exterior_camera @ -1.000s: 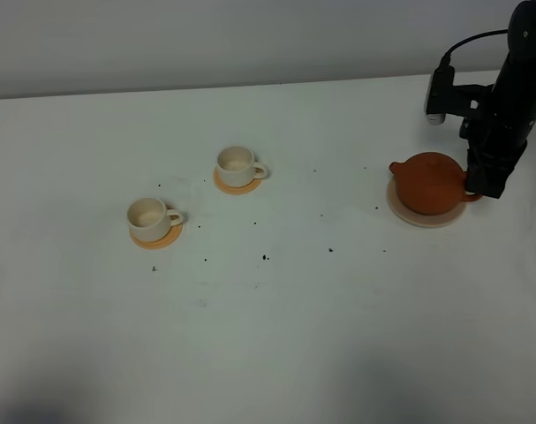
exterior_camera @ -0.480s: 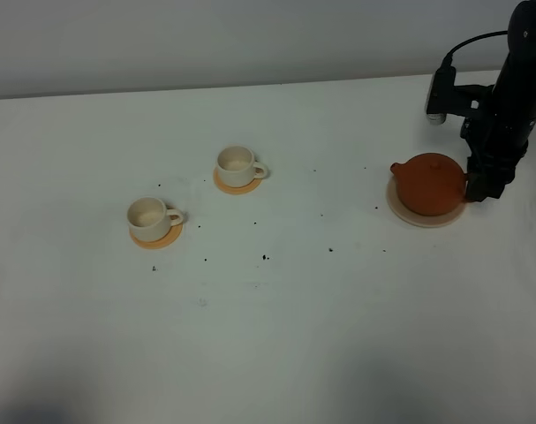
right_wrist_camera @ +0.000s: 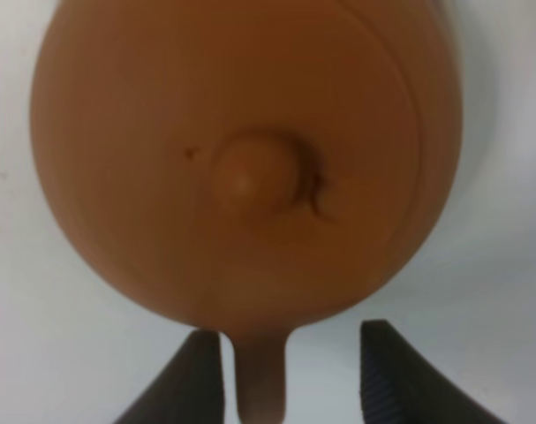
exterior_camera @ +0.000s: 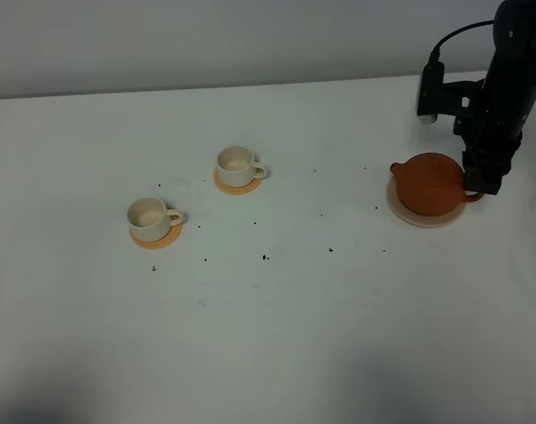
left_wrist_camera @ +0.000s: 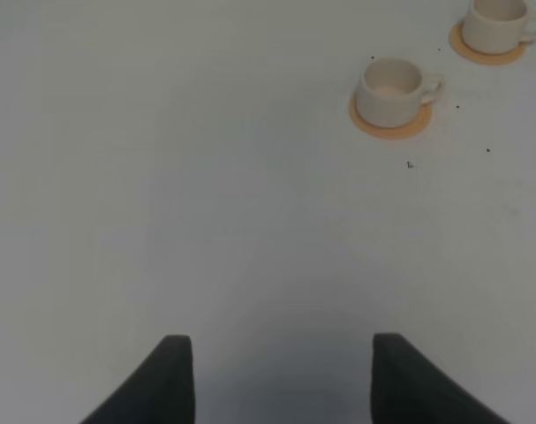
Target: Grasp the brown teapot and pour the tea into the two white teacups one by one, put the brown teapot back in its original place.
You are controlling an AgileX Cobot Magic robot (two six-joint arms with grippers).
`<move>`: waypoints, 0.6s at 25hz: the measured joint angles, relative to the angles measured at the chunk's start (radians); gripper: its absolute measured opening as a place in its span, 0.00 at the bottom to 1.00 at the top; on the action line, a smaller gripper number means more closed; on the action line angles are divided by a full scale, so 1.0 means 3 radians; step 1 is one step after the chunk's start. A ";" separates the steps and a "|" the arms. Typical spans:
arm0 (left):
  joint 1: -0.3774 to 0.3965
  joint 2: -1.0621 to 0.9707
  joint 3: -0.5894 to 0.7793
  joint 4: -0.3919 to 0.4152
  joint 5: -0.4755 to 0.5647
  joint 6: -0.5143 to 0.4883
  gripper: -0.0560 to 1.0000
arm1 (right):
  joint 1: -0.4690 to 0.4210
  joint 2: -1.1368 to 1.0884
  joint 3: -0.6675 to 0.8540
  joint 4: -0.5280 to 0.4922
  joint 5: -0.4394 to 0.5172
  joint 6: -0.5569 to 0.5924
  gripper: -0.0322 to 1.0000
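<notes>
The brown teapot (exterior_camera: 426, 183) sits on its pale beige disc (exterior_camera: 424, 220) at the right of the table, spout to the left. My right gripper (exterior_camera: 481, 184) is at the teapot's loop handle. In the right wrist view the teapot (right_wrist_camera: 250, 159) fills the frame and the gripper (right_wrist_camera: 292, 358) is open, with a finger on each side of the handle (right_wrist_camera: 260, 380). The two white teacups (exterior_camera: 237, 165) (exterior_camera: 149, 217) stand on orange coasters at centre left; they also show in the left wrist view (left_wrist_camera: 495, 19) (left_wrist_camera: 391, 87). My left gripper (left_wrist_camera: 281, 375) is open and empty over bare table.
Small dark specks are scattered on the white table (exterior_camera: 276, 309) between the cups and the teapot. An orange coaster (exterior_camera: 159, 238) lies under each cup. The table's back edge meets a grey wall (exterior_camera: 206, 35).
The right arm has shifted slightly up and to the left at the teapot's handle, and more of the handle now shows. Teapot, cups and left gripper have not moved.
</notes>
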State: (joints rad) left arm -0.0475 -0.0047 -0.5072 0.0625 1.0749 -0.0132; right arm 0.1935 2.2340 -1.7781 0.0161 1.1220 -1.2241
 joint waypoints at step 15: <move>0.0000 0.0000 0.0000 0.0000 0.0000 0.0000 0.49 | 0.0008 0.0033 0.0000 -0.0054 -0.0050 0.0000 0.38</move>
State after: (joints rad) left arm -0.0475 -0.0047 -0.5072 0.0625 1.0749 -0.0132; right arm 0.1958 2.2440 -1.7781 0.0000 1.1069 -1.2241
